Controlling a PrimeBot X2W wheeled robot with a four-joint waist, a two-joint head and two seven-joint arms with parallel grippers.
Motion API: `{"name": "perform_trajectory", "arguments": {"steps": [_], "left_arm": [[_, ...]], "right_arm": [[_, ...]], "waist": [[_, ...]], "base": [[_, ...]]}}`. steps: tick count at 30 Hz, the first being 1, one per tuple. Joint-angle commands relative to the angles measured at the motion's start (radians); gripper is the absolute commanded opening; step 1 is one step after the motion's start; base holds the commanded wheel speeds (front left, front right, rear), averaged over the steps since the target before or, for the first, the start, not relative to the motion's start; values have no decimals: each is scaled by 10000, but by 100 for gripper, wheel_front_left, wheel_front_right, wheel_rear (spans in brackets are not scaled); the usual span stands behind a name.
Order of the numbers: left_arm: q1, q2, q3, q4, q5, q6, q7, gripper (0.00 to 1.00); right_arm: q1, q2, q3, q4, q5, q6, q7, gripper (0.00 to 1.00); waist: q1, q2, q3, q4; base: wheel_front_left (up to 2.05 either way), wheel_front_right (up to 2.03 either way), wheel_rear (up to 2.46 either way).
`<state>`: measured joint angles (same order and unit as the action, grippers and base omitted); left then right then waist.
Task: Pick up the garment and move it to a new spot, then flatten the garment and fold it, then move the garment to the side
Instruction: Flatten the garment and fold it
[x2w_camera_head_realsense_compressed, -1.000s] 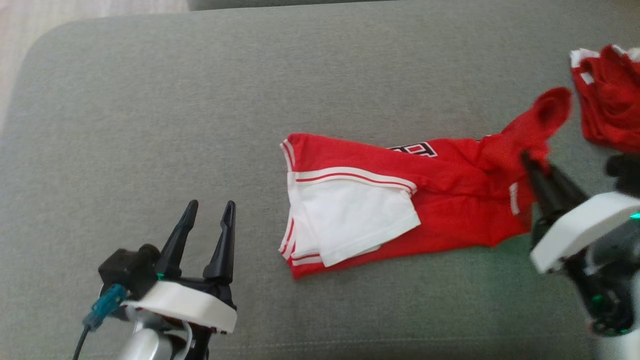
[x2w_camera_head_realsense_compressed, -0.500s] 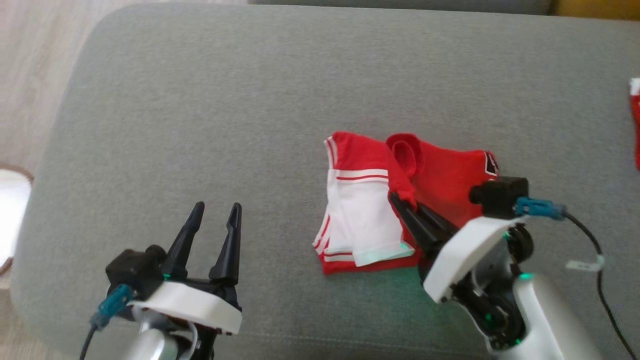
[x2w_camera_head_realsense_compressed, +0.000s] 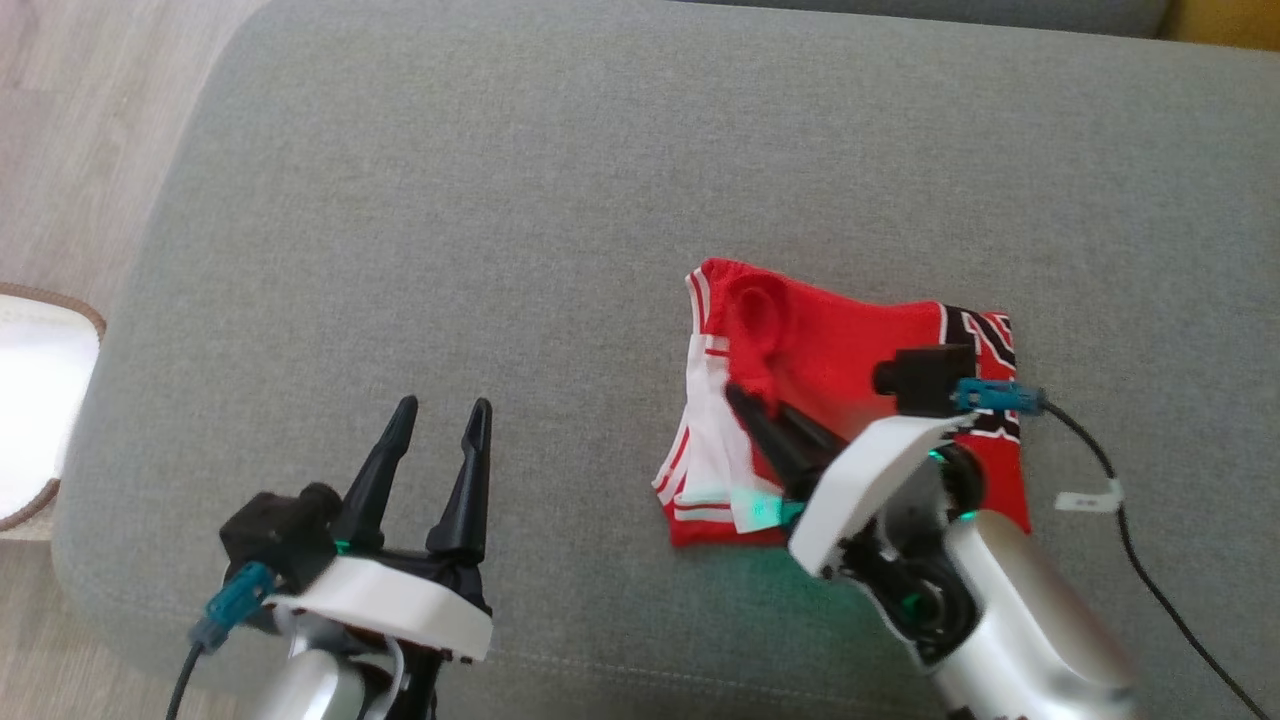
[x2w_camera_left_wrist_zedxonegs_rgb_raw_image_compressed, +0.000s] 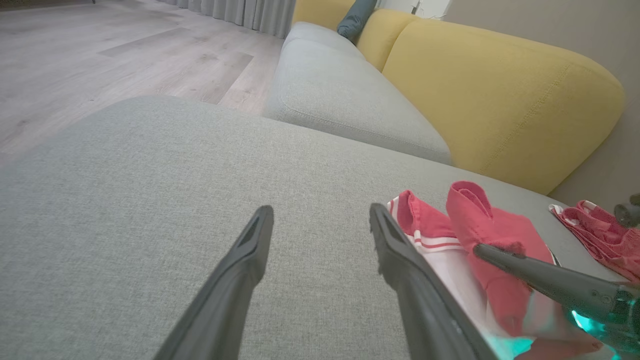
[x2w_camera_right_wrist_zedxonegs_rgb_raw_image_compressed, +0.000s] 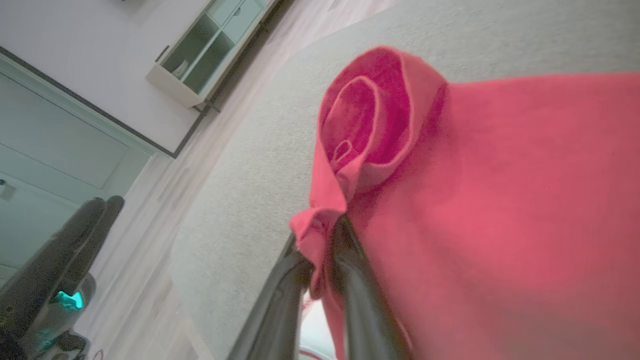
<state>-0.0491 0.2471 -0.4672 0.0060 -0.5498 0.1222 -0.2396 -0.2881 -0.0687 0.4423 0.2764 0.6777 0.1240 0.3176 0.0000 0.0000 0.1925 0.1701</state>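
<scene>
Right arm (x2w_camera_head_realsense_compressed: 1010, 620) covers part of the garment (x2w_camera_head_realsense_compressed: 840, 330).

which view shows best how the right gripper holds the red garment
Right wrist view: the red garment is pinched in the shut right gripper, close up. Head view shows the grip from above, smaller; left wrist view shows it side-on.

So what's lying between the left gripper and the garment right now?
Nothing: bare grey cushion runs from the open left gripper to the garment, as the head view shows.
</scene>
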Motion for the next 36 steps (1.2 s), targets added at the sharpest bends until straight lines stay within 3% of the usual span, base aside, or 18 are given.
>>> {"name": "perform_trajectory", "arguments": {"steps": [1, 2, 3, 8, 12, 26, 36], "left_arm": [[-421, 53, 399, -233, -41, -42, -104, 100], [-423, 48, 404, -222, -41, -46, -110, 100], [-421, 44, 407, -212, -38, -47, -115, 100], [-383, 32, 362, -206, 1, -33, -129, 100], [-350, 83, 373, -205, -2, -37, -135, 100], [-852, -15, 374, 87, 173, 57, -139, 100], [-673, -394, 601, 543, 561, 273, -211, 100]], "right_arm": [[-447, 183, 323, -332, 171, 67, -163, 44], [-527, 183, 526, -263, 367, 67, -257, 93], [-597, 183, 701, -207, 561, 67, -362, 100], [-879, 184, 1300, -114, 1287, 67, -966, 100], [-1057, 184, 1167, -128, 1261, 67, -1683, 100], [-461, 185, -2080, -591, -3326, 67, -4182, 100], [1172, 185, -3627, -1253, -4425, 67, -4820, 100]], "waist": [[0, 0, -2, -9], [0, 0, -2, -20], [0, 0, -8, -40], [0, 0, -60, -164], [0, 0, -125, -301], [0, 0, -563, -925], [0, 0, -1162, -1067]], "base": [[0, 0, 0], [0, 0, 0], [0, 0, 0], [0, 0, 0], [0, 0, 0], [0, 0, 0], [0, 0, 0]]}}
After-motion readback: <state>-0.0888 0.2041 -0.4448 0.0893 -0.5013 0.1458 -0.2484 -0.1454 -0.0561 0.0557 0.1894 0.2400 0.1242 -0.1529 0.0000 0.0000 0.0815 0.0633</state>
